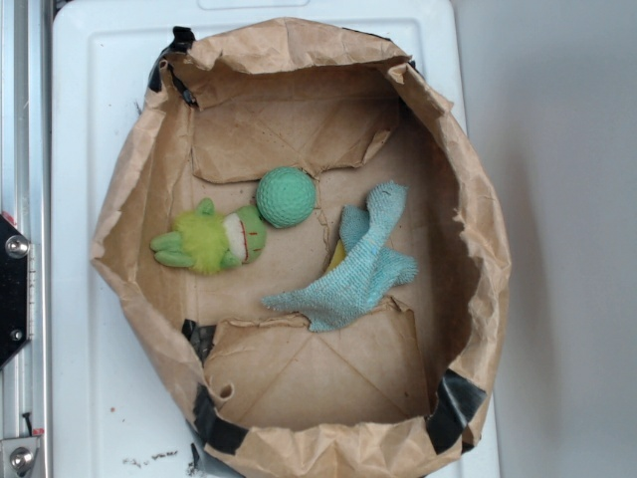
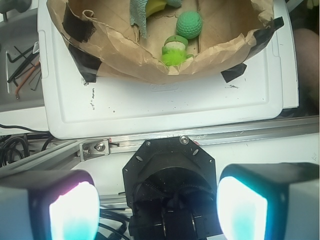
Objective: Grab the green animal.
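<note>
Inside a crumpled paper bag (image 1: 139, 179) on a white tray (image 1: 80, 119), the green animal (image 1: 211, 237) lies at centre-left, its head touching a teal ball (image 1: 287, 196); a blue-green cloth (image 1: 363, 264) sprawls to the right. Gripper (image 2: 159, 207) — fingers spread wide, holding nothing — fills the wrist view's lower edge, well apart from the bag.

A white plastic board (image 1: 90, 119) carries everything here, smooth with a raised rim and a few dark specks near its lower-left corner. Sitting directly on it is a brown paper bag (image 1: 139, 179), its walls rolled down into a wide open basin and patched with black tape (image 1: 458, 403) at several spots along the rim. The bag fills most of the board, leaving bare white along the left side. In the wrist view the board (image 2: 165, 107) runs up to an aluminium rail (image 2: 240, 132).
</note>
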Controlling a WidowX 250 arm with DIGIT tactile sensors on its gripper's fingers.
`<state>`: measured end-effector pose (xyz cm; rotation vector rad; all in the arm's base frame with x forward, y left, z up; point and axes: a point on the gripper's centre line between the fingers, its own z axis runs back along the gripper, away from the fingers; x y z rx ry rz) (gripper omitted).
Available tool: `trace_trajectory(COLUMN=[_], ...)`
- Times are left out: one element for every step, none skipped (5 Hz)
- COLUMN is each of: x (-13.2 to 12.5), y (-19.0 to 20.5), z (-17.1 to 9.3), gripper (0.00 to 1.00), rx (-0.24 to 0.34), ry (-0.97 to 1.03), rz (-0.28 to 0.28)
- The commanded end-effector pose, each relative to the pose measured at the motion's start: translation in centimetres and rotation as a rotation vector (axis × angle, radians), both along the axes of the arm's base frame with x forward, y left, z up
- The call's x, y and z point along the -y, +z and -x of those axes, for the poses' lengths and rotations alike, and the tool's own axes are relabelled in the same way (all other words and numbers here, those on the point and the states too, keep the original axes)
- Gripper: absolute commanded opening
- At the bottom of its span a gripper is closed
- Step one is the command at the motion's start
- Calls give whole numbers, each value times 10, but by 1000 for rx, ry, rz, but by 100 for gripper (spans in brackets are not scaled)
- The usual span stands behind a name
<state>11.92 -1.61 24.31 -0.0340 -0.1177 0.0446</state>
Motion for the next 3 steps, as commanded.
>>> trace_trajectory(x=[0, -20, -32], y=[0, -17, -26], z=[0, -50, -87], gripper=[100, 100, 100], rx=[0, 22, -25], ry=[0, 60, 40], rz=[0, -24, 10])
